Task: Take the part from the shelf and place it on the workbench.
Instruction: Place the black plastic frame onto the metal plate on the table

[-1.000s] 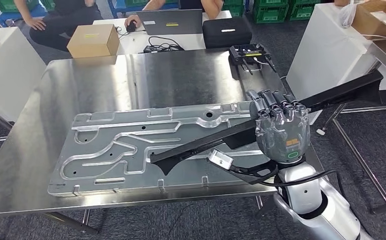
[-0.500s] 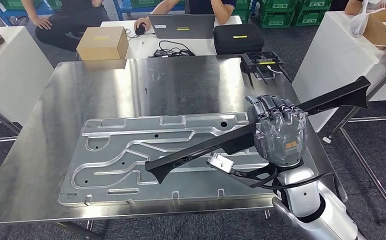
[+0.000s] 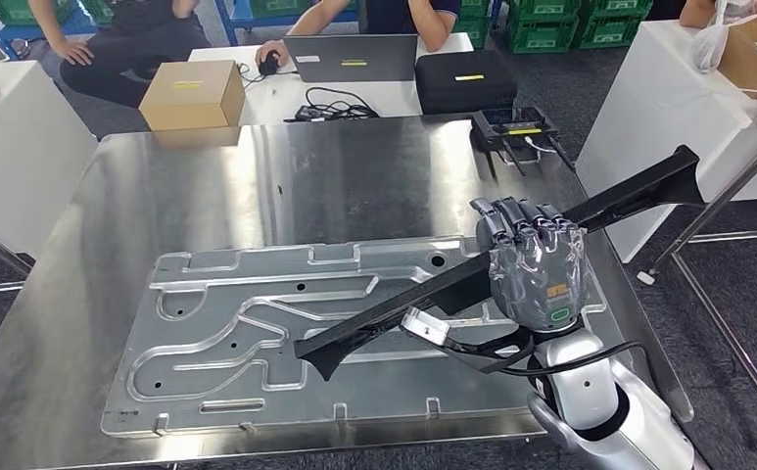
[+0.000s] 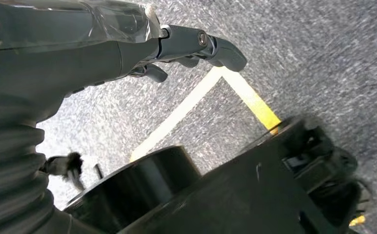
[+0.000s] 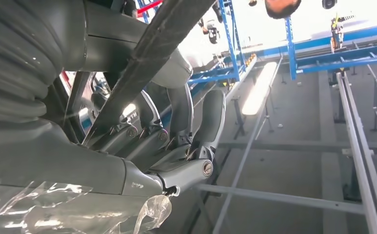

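1. Head view: the right hand (image 3: 536, 269) grips a long black part (image 3: 433, 292) around its middle, fingers wrapped over the top so the stretch of the bar under the palm is hidden. The part lies slanted, its lower forked end above the large stamped metal panel (image 3: 257, 333) that rests flat on the steel workbench (image 3: 208, 186), its upper end reaching out past the bench's right edge. Whether the lower end touches the panel cannot be told from here. A black cable loop and a small silver connector sit just beside the wrist, over the panel's right part.

2. Head view, far side: a cardboard box (image 3: 191, 94), a laptop (image 3: 352, 57), a black case (image 3: 466, 79) and a small black device (image 3: 513, 123) with cables sit beyond or at the bench's far edge. Seated people are cut off at the frame's top; only arms and torsos show.

3. Left wrist view: the left hand (image 4: 128, 44) hangs over grey carpet with a yellow floor line (image 4: 201, 105). Its fingers (image 4: 215, 46) are loosely extended and apart, holding nothing. The picture is blurred.

4. Right wrist view: the right hand's fingers (image 5: 196, 122) curl around the black part (image 5: 147, 58), which crosses the frame as a dark bar, both ends cut off. Blue racking (image 5: 284, 44) shows behind, overexposed and hard to read.
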Motion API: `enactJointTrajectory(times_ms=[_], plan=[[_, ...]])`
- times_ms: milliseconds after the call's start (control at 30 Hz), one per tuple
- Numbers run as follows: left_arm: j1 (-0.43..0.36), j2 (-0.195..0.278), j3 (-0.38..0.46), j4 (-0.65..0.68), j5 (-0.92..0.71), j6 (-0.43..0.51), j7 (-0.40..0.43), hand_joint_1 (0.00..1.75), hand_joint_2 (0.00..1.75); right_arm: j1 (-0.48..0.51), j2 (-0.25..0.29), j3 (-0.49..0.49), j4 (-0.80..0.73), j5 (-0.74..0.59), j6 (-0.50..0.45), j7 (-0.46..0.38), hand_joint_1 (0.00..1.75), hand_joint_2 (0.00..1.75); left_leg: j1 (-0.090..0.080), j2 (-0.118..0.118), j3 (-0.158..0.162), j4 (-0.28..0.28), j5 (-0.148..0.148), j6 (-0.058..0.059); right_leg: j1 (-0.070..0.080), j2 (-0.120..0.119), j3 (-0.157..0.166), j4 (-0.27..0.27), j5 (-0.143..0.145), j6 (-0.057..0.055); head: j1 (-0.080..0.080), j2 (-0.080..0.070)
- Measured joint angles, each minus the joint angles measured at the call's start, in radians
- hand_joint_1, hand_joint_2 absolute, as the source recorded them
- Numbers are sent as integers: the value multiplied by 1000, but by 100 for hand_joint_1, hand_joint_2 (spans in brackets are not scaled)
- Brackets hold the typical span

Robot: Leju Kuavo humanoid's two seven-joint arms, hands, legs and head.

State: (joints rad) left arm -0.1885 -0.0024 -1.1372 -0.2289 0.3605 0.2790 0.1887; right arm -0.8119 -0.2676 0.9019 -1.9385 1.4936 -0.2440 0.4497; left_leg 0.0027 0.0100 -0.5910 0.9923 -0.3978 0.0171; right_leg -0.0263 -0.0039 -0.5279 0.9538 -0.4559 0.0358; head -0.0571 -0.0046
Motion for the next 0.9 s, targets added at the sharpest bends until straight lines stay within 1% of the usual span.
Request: enactJointTrajectory(times_ms=[33, 67, 133, 167, 200, 233, 267, 300, 333, 367, 400, 433, 467, 500, 533, 567, 633, 667, 700, 733, 767, 800, 833, 867, 900], plan=[[1, 0, 0, 0, 0, -1, 0, 0, 175, 0, 0, 0, 1, 0, 0, 0, 175, 175, -3, 3, 10, -26, 2, 6, 2, -1, 2, -1, -4, 6, 0, 0], [0, 0, 0, 0, 0, -2, 0, 0, 175, 1, 0, 0, 2, 0, 0, 0, 175, 175, -7, 1, 14, -32, -7, 13, 3, -3, 2, -2, -7, 12, 0, 0], [0, -1, 1, 0, 0, -3, 0, 0, 175, 2, 1, 1, 3, 0, 0, 0, 175, 175, -7, -6, 22, -38, -12, 28, 1, -9, 8, 0, -15, 24, 1, 0], [0, -1, 1, 0, -1, -3, 0, 0, 175, 2, 1, 1, 3, 0, 0, -1, 175, 175, -6, -9, 29, -41, -14, 36, -1, -10, 4, 19, -27, 29, 1, 0], [0, -2, 1, 0, -1, -3, 0, 0, 175, 2, 1, 1, 3, -1, 0, -1, 175, 175, -5, -12, 37, -44, -16, 43, -2, -9, -11, 58, -46, 32, 2, 0], [1, -2, 1, 0, -2, -3, 0, 0, 175, 3, 1, 1, 4, -2, 0, -1, 175, 175, -5, -13, 44, -46, -20, 50, -3, -7, -44, 124, -71, 33, 2, 0], [2, -3, 1, 0, -2, -3, 0, 0, 175, 5, 1, 1, 5, -3, 0, -2, 175, 175, -6, -14, 48, -46, -24, 56, -2, -6, -88, 200, -97, 34, 2, 0], [3, -3, 1, 0, -3, -4, 0, 0, 175, 9, 1, 1, 6, -5, 0, -1, 175, 175, -7, -15, 53, -46, -29, 59, -1, -6, -133, 268, -114, 34, 2, 0], [4, -4, 1, 0, -3, -4, 0, 0, 175, 12, 1, 2, 6, -6, 0, -2, 175, 175, -9, -18, 58, -46, -34, 61, -1, -5, -167, 311, -115, 34, 2, 0], [4, -4, 1, 0, -3, -3, 0, 0, 175, 15, 1, 2, 6, -7, 0, -2, 175, 175, -10, -21, 64, -45, -39, 62, 0, -5, -181, 312, -96, 33, 2, 0], [5, -4, 1, 0, -3, -3, 0, 0, 175, 17, 1, 2, 6, -7, 0, -2, 175, 175, -11, -24, 73, -45, -46, 60, 0, -4, -175, 272, -58, 31, 2, 0], [6, -4, 1, 0, -3, -3, 0, 0, 175, 18, 1, 2, 6, -7, 0, -2, 175, 175, -11, -27, 83, -45, -54, 58, 0, -4, -153, 203, -9, 27, 2, 0], [7, -5, 1, 0, -3, -3, 0, 0, 175, 18, 1, 3, 6, -8, 0, -3, 175, 175, -14, -28, 91, -44, -63, 54, 3, -3, -125, 130, 29, 24, 2, 0], [8, -6, 1, 0, -3, -3, 1, 0, 175, 18, 1, 3, 6, -8, 0, -5, 175, 175, -16, -29, 96, -44, -72, 49, 4, -2, -101, 70, 54, 20, 2, 0], [9, -6, 1, 0, -2, -3, 2, 0, 175, 19, 2, 4, 7, -9, 0, -7, 175, 175, -18, -30, 98, -44, -79, 45, 6, 0, -87, 35, 62, 15, 2, 0], [9, -7, 1, 0, -1, -3, 2, 0, 175, 19, 2, 4, 7, -11, 0, -8, 175, 175, -20, -30, 98, -45, -83, 40, 8, 1, -82, 23, 56, 11, 2, 0], [9, -7, 1, 0, 0, -3, 4, 0, 175, 19, 3, 5, 7, -13, 0, -11, 175, 175, -17, -29, 101, -47, -91, 31, 7, 2, -79, 18, 50, 2, 2, 0], [9, -7, 1, 0, 0, -2, 4, 0, 175, 19, 4, 5, 7, -15, 0, -12, 175, 175, -15, -28, 97, -33, -100, 25, 6, 2, -76, 17, 48, -4, 2, 0], [9, -7, 1, 0, 0, -2, 4, 0, 175, 18, 5, 6, 7, -17, 0, -13, 175, 175, -13, -27, 82, 1, -117, 18, 3, 2, -72, 15, 45, -9, 1, 0], [8, -7, 1, 0, 1, -2, 3, 0, 175, 18, 6, 6, 7, -20, 0, -13, 175, 175, -9, -26, 52, 60, -142, 10, 1, 2, -67, 14, 41, -14, 0, 0], [6, -7, 1, 0, 1, -2, 3, 0, 175, 19, 6, 7, 7, -22, 0, -13, 175, 175, -7, -26, 10, 134, -169, 4, 0, 2, -63, 14, 36, -17, 0, 0], [4, -7, 2, 0, 2, -2, 2, 0, 175, 19, 7, 8, 7, -25, -1, -14, 175, 175, -3, -25, -34, 207, -190, 0, 0, 1, -58, 14, 31, -18, 0, 0], [1, -7, 3, 0, 2, -2, 2, 0, 175, 21, 7, 9, 7, -27, -1, -14, 175, 175, -1, -25, -68, 258, -197, -3, 0, 1, -52, 14, 26, -18, -1, 0], [-1, -7, 4, 0, 2, -2, 2, 0, 175, 22, 7, 11, 8, -29, -1, -15, 175, 175, 0, -24, -84, 269, -181, -5, 0, 1, -42, 14, 19, -16, -1, 0], [-1, -7, 5, 0, 2, -2, 3, 0, 175, 24, 8, 12, 8, -31, -1, -15, 175, 175, 1, -23, -81, 240, -144, -4, -1, 2, -31, 14, 12, -14, 0, 0]])
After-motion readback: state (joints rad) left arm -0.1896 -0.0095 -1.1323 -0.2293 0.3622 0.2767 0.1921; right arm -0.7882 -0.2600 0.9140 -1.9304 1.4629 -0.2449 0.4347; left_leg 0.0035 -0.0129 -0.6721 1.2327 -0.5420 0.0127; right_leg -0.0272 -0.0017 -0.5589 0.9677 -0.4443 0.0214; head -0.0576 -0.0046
